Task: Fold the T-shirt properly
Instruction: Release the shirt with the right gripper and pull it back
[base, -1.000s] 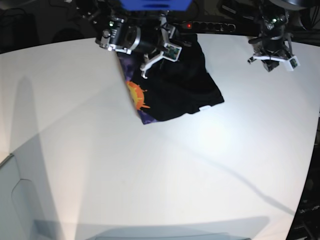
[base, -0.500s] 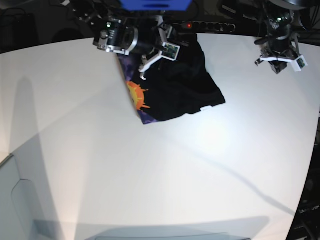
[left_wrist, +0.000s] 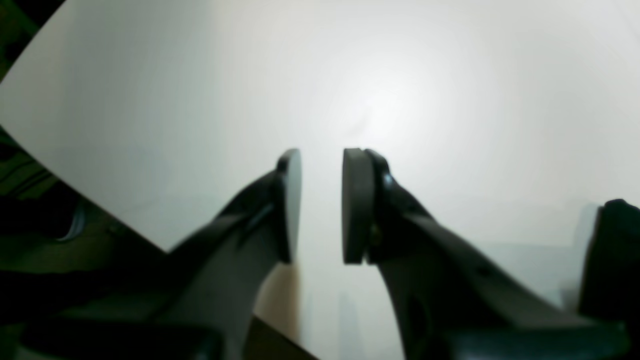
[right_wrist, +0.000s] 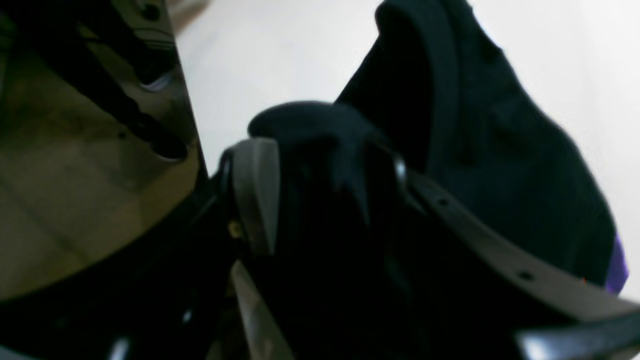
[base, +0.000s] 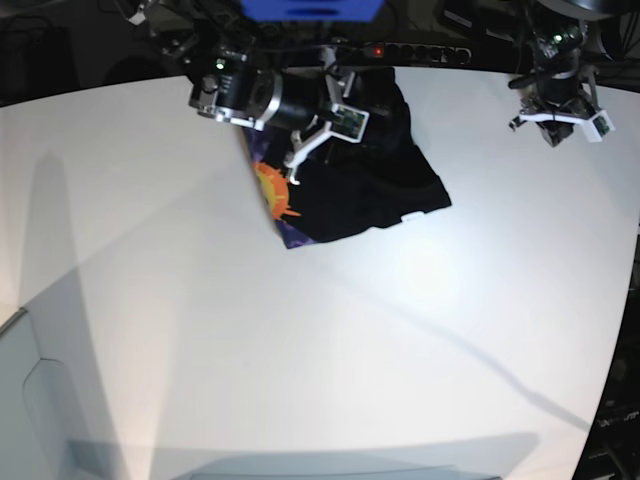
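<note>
T-shirt (base: 345, 180) position: far half of the white table (base: 300, 350), near the rear edge, left of centre in the base view. The near half of the table is bare and brightly lit, with long shadows crossing it.

The shirt lies as a crumpled, roughly folded black mass. Its nearest corner points toward the viewer. Along the left edge an orange sunburst print (base: 273, 192) shows, with purple-blue print beside it running to the near corner. A small white tag (base: 410, 218) sits at the near right edge.

Right gripper (base: 312, 148): located over the far left part of the shirt, at the cloth. In the right wrist view, a thick bunch of black fabric fills the space between the two fingers (right_wrist: 255, 192), and the jaws stand wide around that bunch. The gripper is not yet pinching the shirt. Beyond the fingers, the rest of the garment spreads over the table, with a sliver of purple at its far edge.

Left gripper (base: 555, 125): located near the far right of the table, well apart from the shirt. In the left wrist view, its two pads (left_wrist: 357, 205) face each other with a narrow gap between them. Nothing sits in that gap; only table surface shows behind it.
</note>
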